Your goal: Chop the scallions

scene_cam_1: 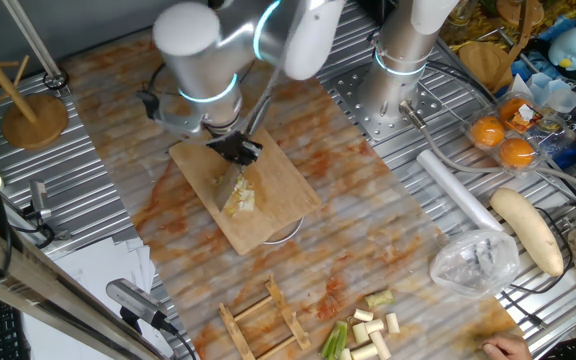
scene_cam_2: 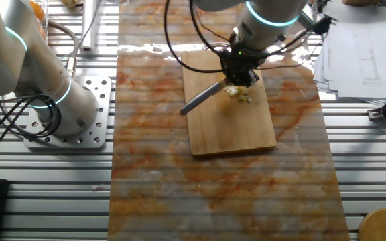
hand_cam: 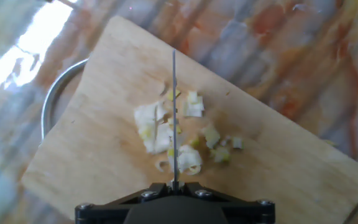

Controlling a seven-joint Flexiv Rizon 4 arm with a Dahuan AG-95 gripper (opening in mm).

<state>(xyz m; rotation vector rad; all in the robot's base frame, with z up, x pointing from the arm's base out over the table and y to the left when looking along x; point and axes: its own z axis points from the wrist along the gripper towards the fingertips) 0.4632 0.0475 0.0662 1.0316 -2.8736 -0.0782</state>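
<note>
Mid-chop: we hold the gripper [scene_cam_1: 236, 150] clamped on the knife [hand_cam: 173, 118], blade edge over the scallions [hand_cam: 173, 140], a cut pile mid cutting board [scene_cam_2: 230, 130], near the bench centre. Next we judge: press down through the larger bits.

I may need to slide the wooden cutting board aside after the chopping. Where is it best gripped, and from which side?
Probably the bare short edge of the cutting board farthest from the gripper, pinched top and bottom from the side, not from above. It is a thin flat slab lying flat; that end is free, while the knife and chopped scallions occupy the other.
</note>
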